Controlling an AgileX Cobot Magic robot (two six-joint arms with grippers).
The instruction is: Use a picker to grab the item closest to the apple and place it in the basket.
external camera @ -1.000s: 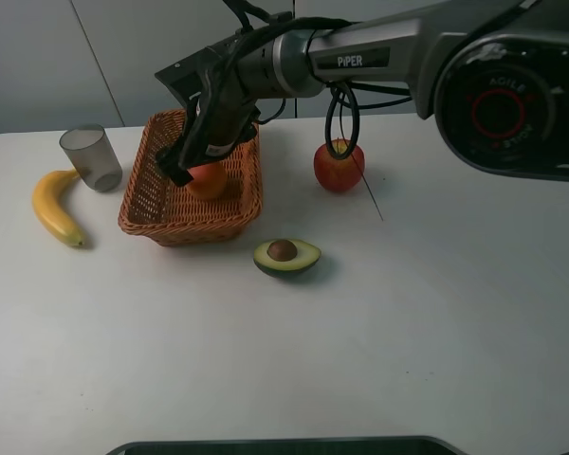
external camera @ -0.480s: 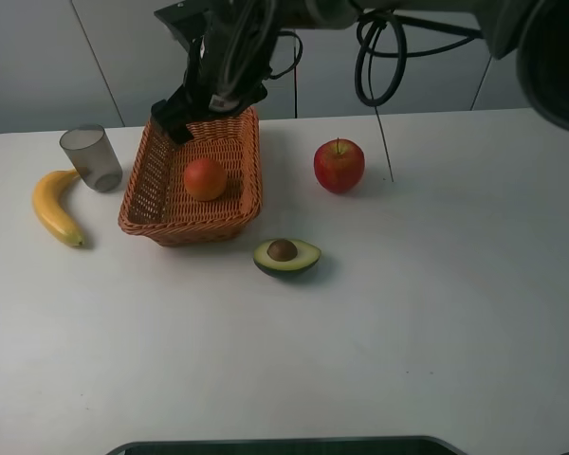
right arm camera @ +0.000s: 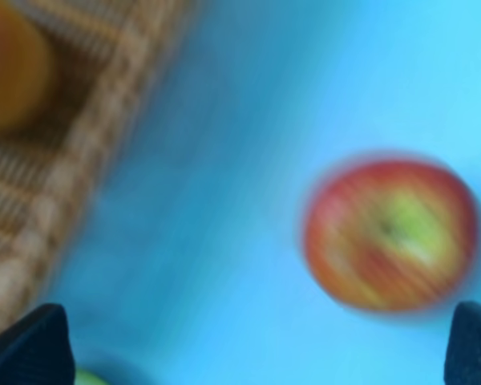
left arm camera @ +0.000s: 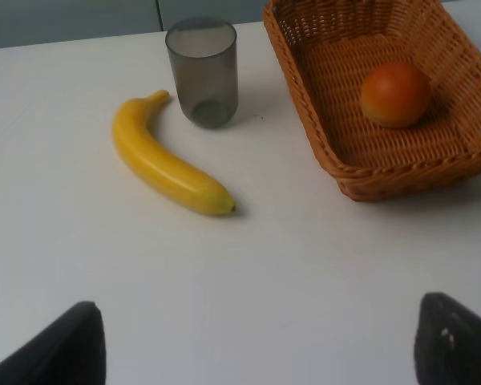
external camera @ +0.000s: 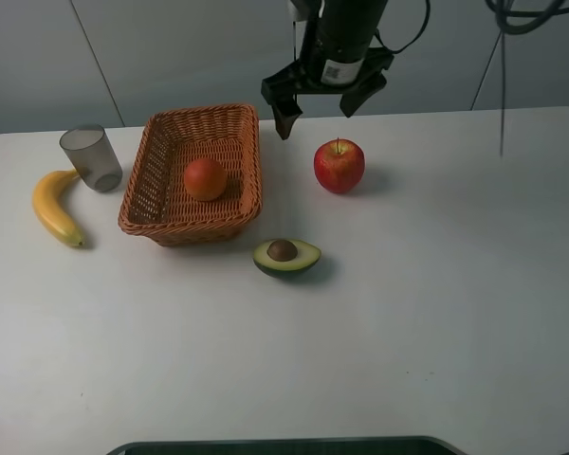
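Apparently done with the placing: finds orange [external camera: 205, 178] resting inside basket [external camera: 190, 227], well apart from apple [external camera: 339, 166]. Hangs right hand [external camera: 320, 106] above desk [external camera: 408, 332] between basket rim and apple, spread wide, gripping nothing. Holds left hand [left arm camera: 256, 345] equally wide, empty. Leaves probably only pulling back.

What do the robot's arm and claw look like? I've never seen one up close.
The right claw is all black: a blocky wrist with a small white label and two short tapered prongs. Thin dark cables loop and hang near it. Of the left claw, only two dark rounded fingertips show.
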